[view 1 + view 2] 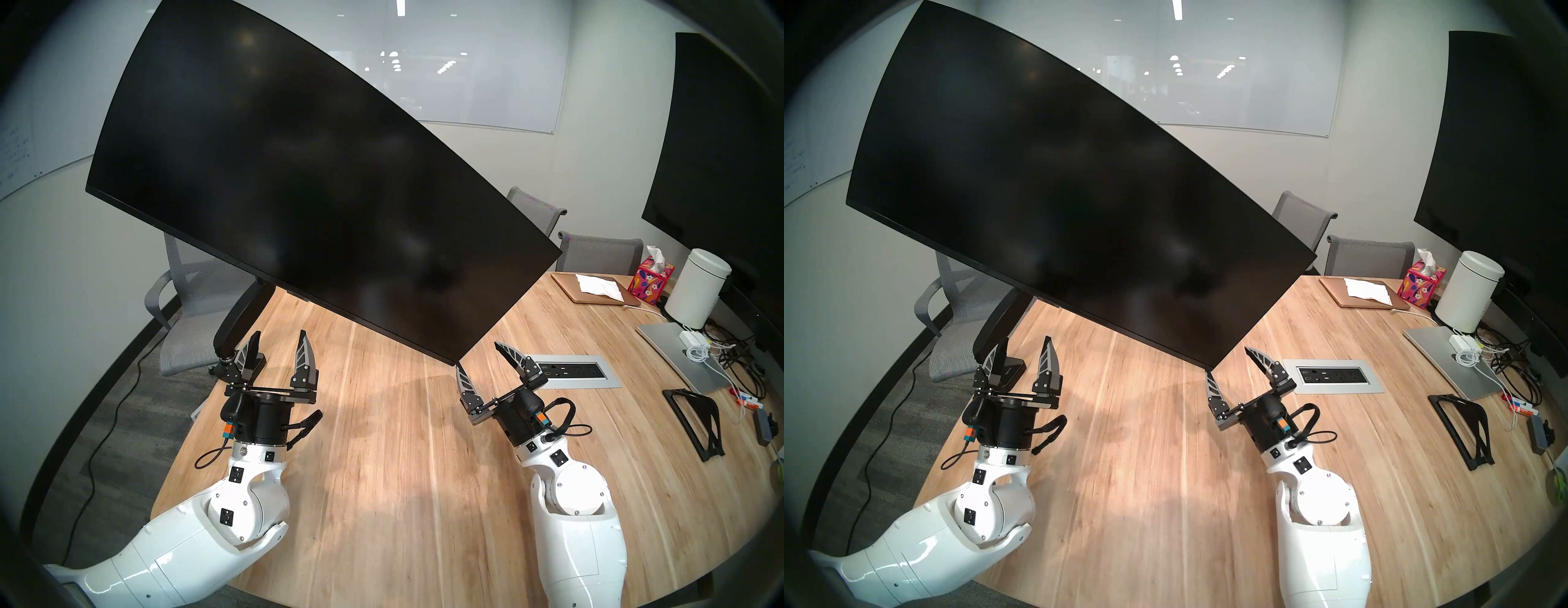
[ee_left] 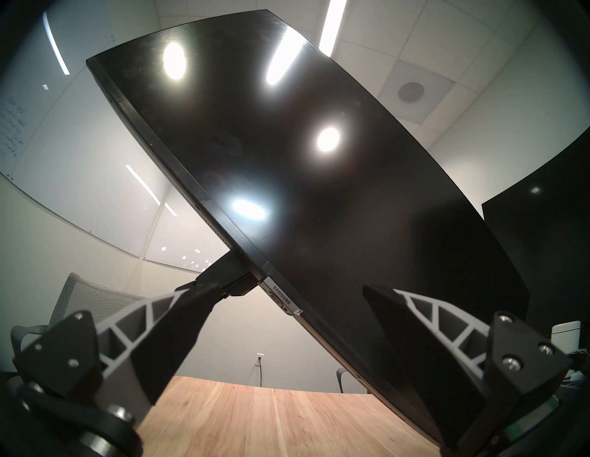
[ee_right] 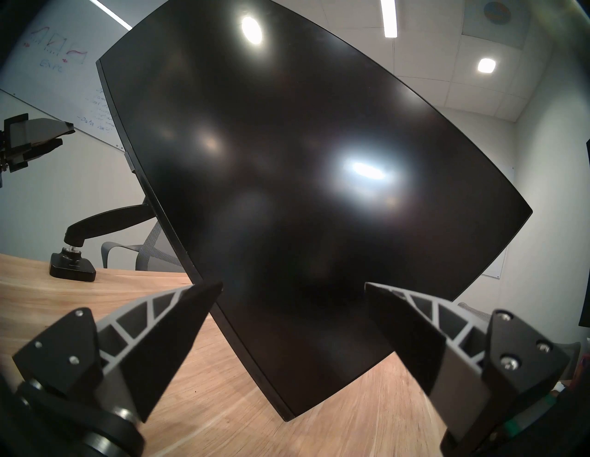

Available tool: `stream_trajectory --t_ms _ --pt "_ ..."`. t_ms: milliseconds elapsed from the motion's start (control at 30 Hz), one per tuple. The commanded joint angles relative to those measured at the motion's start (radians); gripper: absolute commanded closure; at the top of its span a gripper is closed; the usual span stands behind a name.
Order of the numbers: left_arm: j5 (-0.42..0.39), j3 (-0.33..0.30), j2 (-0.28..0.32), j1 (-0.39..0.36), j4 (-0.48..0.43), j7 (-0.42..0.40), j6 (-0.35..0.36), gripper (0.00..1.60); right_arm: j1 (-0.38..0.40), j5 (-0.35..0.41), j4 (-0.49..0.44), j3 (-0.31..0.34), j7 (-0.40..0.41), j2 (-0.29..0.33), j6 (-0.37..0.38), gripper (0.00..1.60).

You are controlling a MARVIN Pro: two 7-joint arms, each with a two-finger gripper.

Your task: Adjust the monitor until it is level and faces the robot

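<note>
The monitor (image 1: 322,182) is a very wide, curved, unlit black screen over the wooden table (image 1: 382,467). It is rolled steeply, its left end high and its right end low, with the lower right corner just above the table. It hangs on a black articulated arm (image 1: 237,314) with a flat base (image 3: 71,266). My left gripper (image 1: 278,339) is open and empty beside the arm, below the screen's lower edge (image 2: 281,296). My right gripper (image 1: 477,354) is open, and its fingers straddle the low corner (image 3: 287,415) without clear contact.
A flat black wall screen (image 1: 721,170) hangs at the right. On the table's right side are a silver laptop (image 1: 679,356), a white canister (image 1: 700,293), a tissue box (image 1: 653,278), a power outlet plate (image 1: 577,371), a black stand (image 1: 695,420) and cables. Grey chairs (image 1: 195,305) ring the table.
</note>
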Motion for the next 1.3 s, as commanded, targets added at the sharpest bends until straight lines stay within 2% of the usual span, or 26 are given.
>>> stream_trajectory --t_ms 0,833,967,1267 --pt "0.000 -0.001 0.000 0.000 -0.010 0.001 -0.001 0.00 0.002 0.001 -0.016 0.000 0.000 0.000 -0.001 0.00" --pt "0.000 -0.001 0.000 0.000 -0.010 0.001 -0.001 0.00 0.002 0.001 -0.016 0.000 0.001 0.000 -0.001 0.00" --pt "0.000 -0.001 0.000 -0.001 -0.010 0.001 -0.001 0.00 0.028 -0.026 0.002 0.001 -0.008 0.007 -0.013 0.00" --pt "0.000 -0.001 0.000 -0.001 -0.010 0.000 -0.001 0.00 0.088 -0.067 0.037 0.005 0.000 0.032 0.015 0.00"
